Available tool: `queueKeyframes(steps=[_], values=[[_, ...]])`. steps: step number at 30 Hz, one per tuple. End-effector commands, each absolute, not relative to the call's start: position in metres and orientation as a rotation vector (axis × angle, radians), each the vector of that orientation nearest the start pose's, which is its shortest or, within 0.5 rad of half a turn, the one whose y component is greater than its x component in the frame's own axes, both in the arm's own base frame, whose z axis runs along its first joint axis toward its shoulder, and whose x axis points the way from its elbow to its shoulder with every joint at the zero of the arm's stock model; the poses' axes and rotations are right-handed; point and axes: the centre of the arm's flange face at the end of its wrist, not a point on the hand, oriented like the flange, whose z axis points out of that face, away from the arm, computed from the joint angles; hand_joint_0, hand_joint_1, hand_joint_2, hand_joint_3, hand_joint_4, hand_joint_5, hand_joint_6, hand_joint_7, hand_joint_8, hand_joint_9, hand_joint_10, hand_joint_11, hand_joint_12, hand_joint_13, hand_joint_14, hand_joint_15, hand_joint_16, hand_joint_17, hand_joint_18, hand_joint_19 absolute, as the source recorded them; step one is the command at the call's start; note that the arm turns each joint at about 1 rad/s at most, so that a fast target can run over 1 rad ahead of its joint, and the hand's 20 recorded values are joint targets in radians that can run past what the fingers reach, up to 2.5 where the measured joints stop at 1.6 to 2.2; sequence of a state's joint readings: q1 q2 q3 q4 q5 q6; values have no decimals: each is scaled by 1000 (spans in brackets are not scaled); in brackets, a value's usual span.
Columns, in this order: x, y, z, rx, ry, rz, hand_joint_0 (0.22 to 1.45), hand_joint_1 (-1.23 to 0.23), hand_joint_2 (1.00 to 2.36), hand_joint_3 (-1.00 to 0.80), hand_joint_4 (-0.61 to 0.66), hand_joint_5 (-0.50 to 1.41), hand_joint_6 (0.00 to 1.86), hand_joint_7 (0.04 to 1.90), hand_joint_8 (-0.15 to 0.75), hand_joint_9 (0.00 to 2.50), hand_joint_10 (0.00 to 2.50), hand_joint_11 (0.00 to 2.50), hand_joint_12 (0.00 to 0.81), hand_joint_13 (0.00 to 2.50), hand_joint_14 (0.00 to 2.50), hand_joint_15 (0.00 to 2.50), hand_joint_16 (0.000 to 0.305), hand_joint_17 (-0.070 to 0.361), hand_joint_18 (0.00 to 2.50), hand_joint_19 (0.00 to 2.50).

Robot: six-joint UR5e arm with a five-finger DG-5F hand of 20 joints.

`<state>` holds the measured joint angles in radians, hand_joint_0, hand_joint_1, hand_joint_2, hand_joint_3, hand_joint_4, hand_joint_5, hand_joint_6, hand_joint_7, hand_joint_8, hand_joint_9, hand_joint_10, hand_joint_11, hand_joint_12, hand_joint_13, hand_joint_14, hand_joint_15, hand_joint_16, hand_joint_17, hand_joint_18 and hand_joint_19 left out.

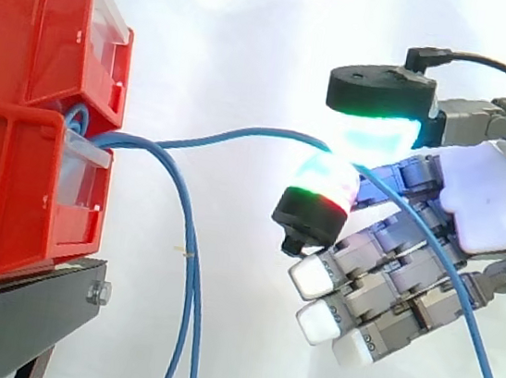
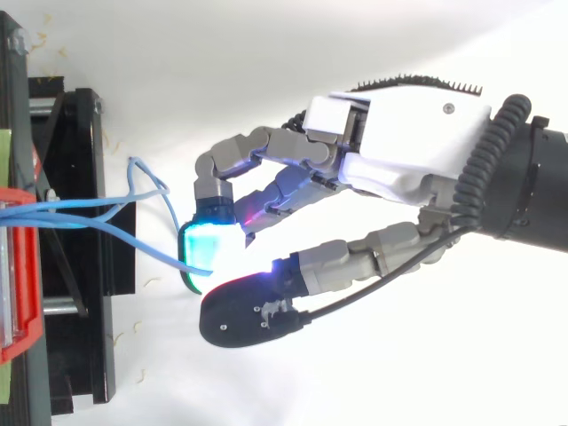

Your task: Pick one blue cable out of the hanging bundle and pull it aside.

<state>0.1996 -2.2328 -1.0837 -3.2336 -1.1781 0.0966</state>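
Several blue cables come out between two stacked red bins (image 1: 19,121) at the left. Most of the bundle (image 1: 186,311) hangs straight down beside the bins. One blue cable (image 1: 251,135) is drawn off to the right in a shallow arc. It runs between the glowing thumb pad (image 1: 378,122) and a finger pad (image 1: 322,193) of my hand (image 1: 489,206), then trails down across the other fingers to the lower right. In the top view my hand (image 2: 417,133) reaches in from the right, and the cable (image 2: 133,238) ends under its cyan fingertip (image 2: 209,244).
The red bins rest on a black stand (image 1: 23,308) whose frame lies at the left in the top view (image 2: 80,337). A white curtain hangs behind. Open room lies below and to the right of the bins.
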Motion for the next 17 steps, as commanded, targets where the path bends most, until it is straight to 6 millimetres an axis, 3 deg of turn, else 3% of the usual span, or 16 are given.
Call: queueKeyframes(steps=[1, 17], values=[[730, -27, 309, 1489, 1220, 942, 608, -846, 1016, 96, 117, -103, 883, 1444, 326, 1005, 13, 563, 439, 706, 12, 364, 69, 155, 517, 316], [730, -27, 308, 1490, 1221, 941, 607, -847, 1016, 101, 120, -102, 883, 1449, 333, 1011, 15, 565, 443, 713, 14, 363, 69, 155, 523, 318]])
